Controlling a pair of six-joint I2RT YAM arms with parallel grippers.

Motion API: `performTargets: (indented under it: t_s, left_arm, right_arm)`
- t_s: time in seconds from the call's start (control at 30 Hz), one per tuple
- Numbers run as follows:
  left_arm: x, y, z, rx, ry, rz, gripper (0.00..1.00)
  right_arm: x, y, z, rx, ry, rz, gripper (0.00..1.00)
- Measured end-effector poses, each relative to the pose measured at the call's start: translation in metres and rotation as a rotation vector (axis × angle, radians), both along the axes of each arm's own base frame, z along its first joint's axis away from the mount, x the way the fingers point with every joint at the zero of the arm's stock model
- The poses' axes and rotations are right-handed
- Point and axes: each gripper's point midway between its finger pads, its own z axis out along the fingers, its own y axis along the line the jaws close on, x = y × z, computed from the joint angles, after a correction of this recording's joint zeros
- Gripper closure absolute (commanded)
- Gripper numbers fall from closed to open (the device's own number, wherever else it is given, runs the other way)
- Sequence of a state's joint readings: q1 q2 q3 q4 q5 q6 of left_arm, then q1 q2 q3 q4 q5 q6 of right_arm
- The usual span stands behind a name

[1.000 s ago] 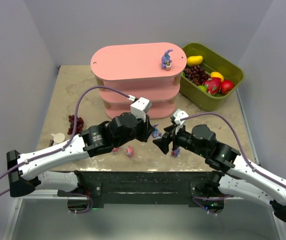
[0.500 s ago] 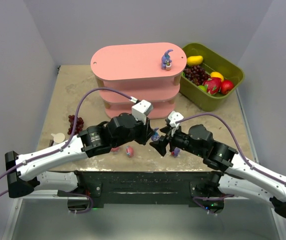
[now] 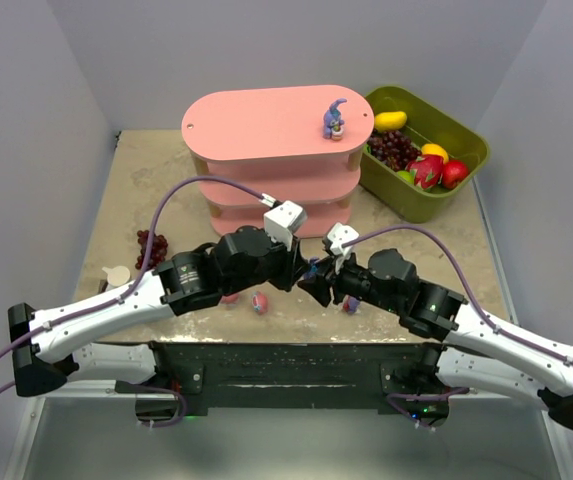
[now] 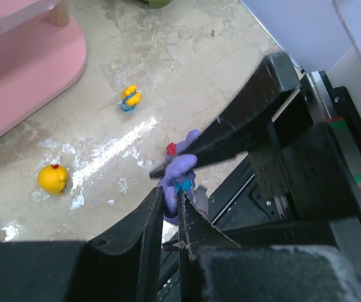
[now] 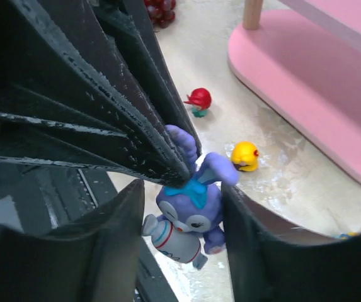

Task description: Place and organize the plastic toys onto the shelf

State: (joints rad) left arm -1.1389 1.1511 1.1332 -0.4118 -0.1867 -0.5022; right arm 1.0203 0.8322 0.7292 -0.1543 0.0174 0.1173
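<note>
Finds bunny (image 5: 189,211) aloft above the near table edge, between both arms, well short of shelf (image 3: 266,125). Judges this a handover. Notes left gripper (image 4: 169,195) clenched on the ears, leaving the body free for taking. Notes right gripper (image 5: 183,214) with fingers flanking that body, just beside or touching; cannot tell whether gripping. Records purple-blue colour, long ears, teal tuft, white-and-red item at chest, tilted hang. Notes second bunny (image 3: 334,118) upright on top tier.

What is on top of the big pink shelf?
One small purple-blue long-eared plastic bunny stands near the right end of the top board of the pink three-tier shelf. Its lower boards are mostly covered.
</note>
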Motion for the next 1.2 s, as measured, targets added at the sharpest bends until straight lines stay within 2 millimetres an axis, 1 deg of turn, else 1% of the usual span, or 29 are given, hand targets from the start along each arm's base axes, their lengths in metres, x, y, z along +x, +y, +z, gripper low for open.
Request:
performTargets:
  t_s: [0.03, 0.1, 0.13, 0.17, 0.27, 0.3, 0.33, 0.4, 0.43, 0.53, 0.63, 0.7, 0.77, 0.83, 0.9, 0.97, 1.07, 1.1, 1.13, 1.2]
  left_arm:
    - [0.0, 0.0, 0.0, 0.0, -0.001, -0.001, 1.0]
    - [-0.002, 0.002, 0.0, 0.007, -0.001, -0.006, 1.0]
    - [-0.002, 0.003, 0.0, 0.007, -0.003, -0.007, 1.0]
    - [-0.002, 0.004, 0.001, 0.007, -0.008, -0.004, 1.0]
    - [-0.003, 0.008, 0.005, -0.004, -0.014, -0.001, 0.99]
    - [-0.004, 0.009, 0.007, -0.011, -0.017, 0.0, 0.97]
    - [-0.004, 0.01, 0.009, -0.018, -0.02, 0.001, 0.76]
    - [-0.004, 0.011, 0.012, -0.032, -0.025, 0.003, 0.59]
    - [-0.004, 0.013, 0.014, -0.036, -0.03, 0.008, 0.39]
    - [0.002, 0.017, 0.021, -0.053, -0.051, 0.04, 0.23]
    - [0.003, 0.023, 0.03, -0.079, -0.061, 0.07, 0.15]
    - [0.005, 0.028, 0.037, -0.097, -0.073, 0.092, 0.13]
    - [0.008, 0.038, 0.045, -0.118, -0.093, 0.131, 0.13]
    - [0.01, 0.053, 0.052, -0.144, -0.111, 0.183, 0.13]
    - [0.011, 0.071, 0.057, -0.17, -0.127, 0.236, 0.13]
    - [0.011, 0.094, 0.059, -0.192, -0.144, 0.3, 0.13]
    - [0.012, 0.124, 0.052, -0.198, -0.146, 0.393, 0.13]
    - [0.012, 0.13, 0.048, -0.191, -0.143, 0.415, 0.13]
    - [0.013, 0.137, 0.042, -0.18, -0.136, 0.441, 0.13]
    - [0.014, 0.148, 0.023, -0.129, -0.12, 0.487, 0.13]
  right_arm:
    - [0.001, 0.0, 0.0, 0.001, 0.0, -0.007, 0.77]
    - [0.003, -0.001, 0.001, 0.005, -0.002, -0.021, 0.91]
    - [0.005, -0.001, 0.002, 0.009, 0.001, -0.029, 0.97]
    - [0.005, 0.0, 0.003, 0.011, 0.004, -0.029, 1.0]
    - [0.005, 0.003, 0.008, 0.026, 0.005, -0.029, 1.0]
    - [0.005, 0.004, 0.009, 0.029, 0.004, -0.028, 1.0]
    - [0.005, 0.005, 0.011, 0.036, 0.003, -0.024, 1.0]
    - [0.004, 0.006, 0.015, 0.047, 0.001, -0.023, 1.0]
    - [0.004, 0.006, 0.015, 0.049, 0.002, -0.022, 1.0]
    - [0.004, 0.005, 0.011, 0.037, 0.016, -0.031, 1.0]
    - [0.007, 0.004, 0.006, 0.026, 0.032, -0.051, 1.0]
    - [0.008, 0.004, 0.003, 0.022, 0.044, -0.065, 1.0]
    - [0.011, 0.002, 0.002, 0.021, 0.055, -0.093, 1.0]
    - [0.015, 0.0, 0.003, 0.021, 0.063, -0.124, 1.0]
    - [0.019, -0.002, 0.011, 0.032, 0.064, -0.157, 1.0]
    - [0.027, -0.003, 0.027, 0.053, 0.056, -0.205, 1.0]
    - [0.04, -0.001, 0.065, 0.11, 0.025, -0.262, 1.0]
    - [0.044, 0.0, 0.076, 0.127, 0.016, -0.278, 1.0]
    - [0.049, 0.002, 0.092, 0.152, 0.003, -0.295, 1.0]
    - [0.057, 0.007, 0.117, 0.194, -0.02, -0.323, 1.0]
